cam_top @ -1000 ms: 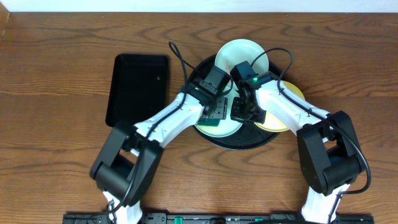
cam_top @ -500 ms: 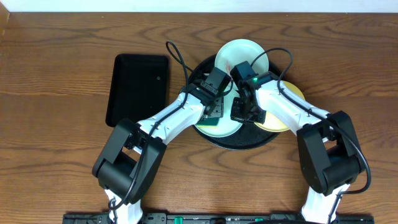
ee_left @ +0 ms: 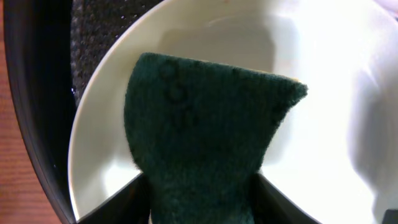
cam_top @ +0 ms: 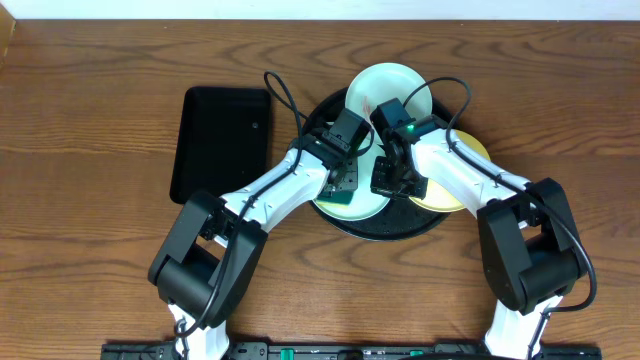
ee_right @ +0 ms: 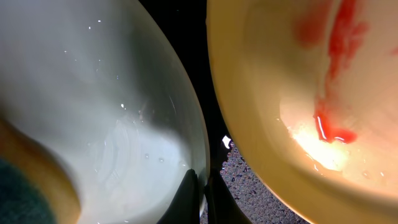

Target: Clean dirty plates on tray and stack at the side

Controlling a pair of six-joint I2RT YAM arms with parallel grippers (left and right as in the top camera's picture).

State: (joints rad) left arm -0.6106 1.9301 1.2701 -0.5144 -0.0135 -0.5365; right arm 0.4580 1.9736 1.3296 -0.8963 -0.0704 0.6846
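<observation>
**Three plates on the tray, none stacked yet**

Three plates are being carried by the tray [cam_top: 400,228], and none is lying at the side on the desk [cam_top: 90,150].

The near plate [ee_left: 323,93] is the one being cleaned. A green sponge [ee_left: 205,124] is being gripped between the fingers of the left end effector [ee_left: 199,196] and held over the plate's bowl; contact cannot be told. The right end effector [ee_right: 200,186] is being kept closed on that plate's rim, apparently to steady it. The plate's visible surface is showing wet and free of smears, so this wipe is judged to be well advanced.

The yellow plate [ee_right: 280,93], just beside it, is showing a red-orange smear [ee_right: 329,93] and is judged not yet cleaned. The far plate [cam_top: 385,85] is sitting over the tray's far rim, and any dirt on it is too small to tell.

Most of the task is judged to be remaining: two more plates and all the stacking.
</observation>
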